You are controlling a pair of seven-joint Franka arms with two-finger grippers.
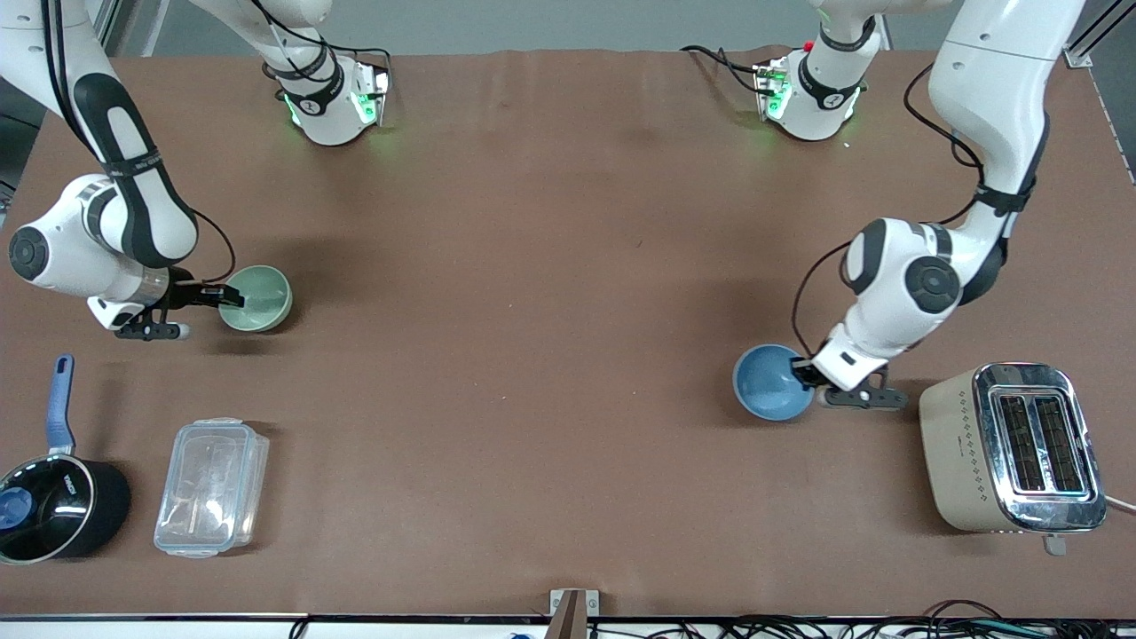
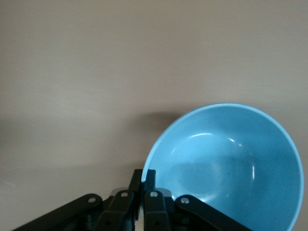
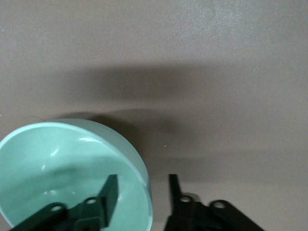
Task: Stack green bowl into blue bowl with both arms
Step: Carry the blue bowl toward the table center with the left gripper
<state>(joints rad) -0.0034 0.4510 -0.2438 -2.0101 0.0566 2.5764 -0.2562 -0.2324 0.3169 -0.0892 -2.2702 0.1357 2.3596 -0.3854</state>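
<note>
Two bowls: green bowl (image 1: 258, 298), blue bowl (image 1: 771, 382).

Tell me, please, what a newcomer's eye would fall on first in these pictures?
Two white arms each meet a bowl. The right gripper straddles the green bowl's rim at the right arm's end, fingers open; the left gripper is pinched shut on the blue bowl's rim beside the toaster. The bowls sit far apart.

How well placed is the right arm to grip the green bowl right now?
Probably well placed. The right gripper is open and straddles the green bowl's rim, one finger inside and one outside, with nothing between them but the wall. Closing looks like all that remains.
</note>
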